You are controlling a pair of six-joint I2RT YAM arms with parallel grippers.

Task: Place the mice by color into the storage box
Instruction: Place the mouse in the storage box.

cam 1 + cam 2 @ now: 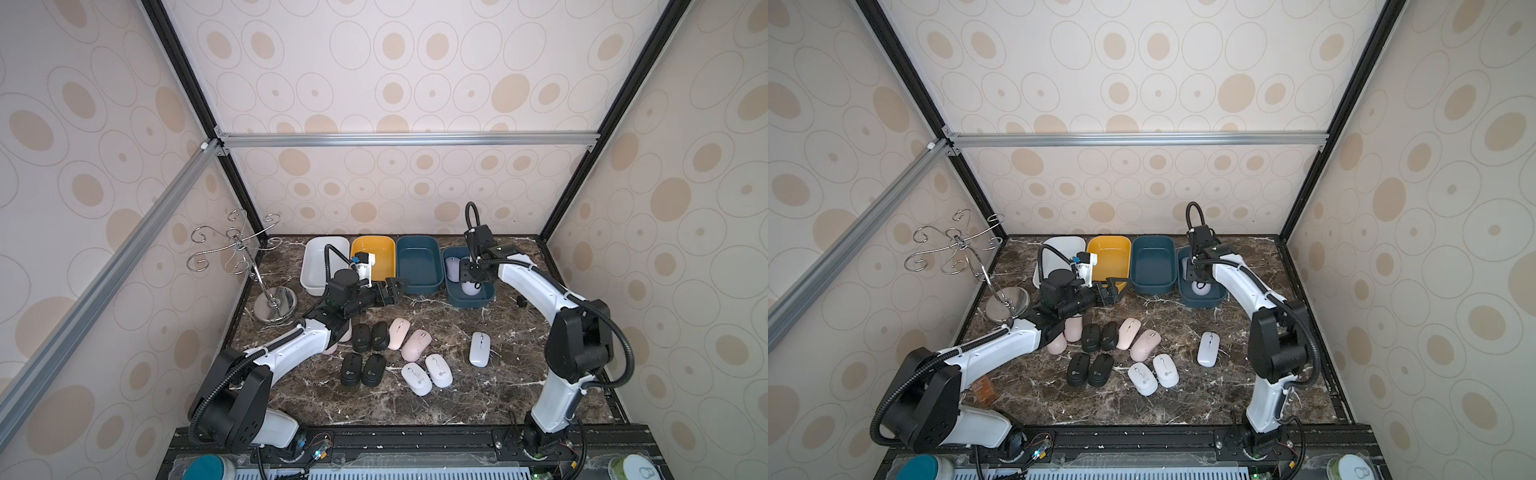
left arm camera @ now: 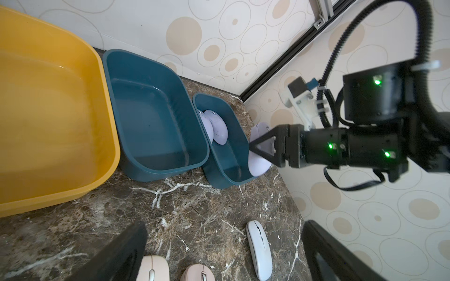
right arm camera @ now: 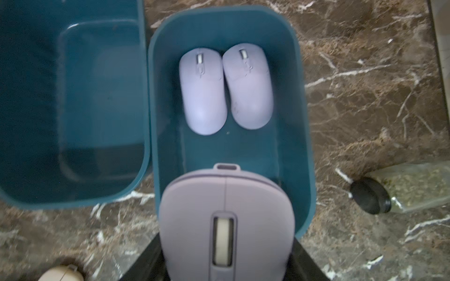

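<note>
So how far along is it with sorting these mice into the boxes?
Barely started. Done: two lavender mice lie in the right-hand teal box. In hand: the right arm's jaws hold a third lavender mouse above that box. Left: four black mice, the pink mice and three white mice lie on the table, and the white box, yellow box and middle teal box are empty.

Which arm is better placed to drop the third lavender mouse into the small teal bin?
Right. The right gripper holds that lavender mouse over the small teal bin; the left gripper hangs open and empty by the yellow bin.
</note>
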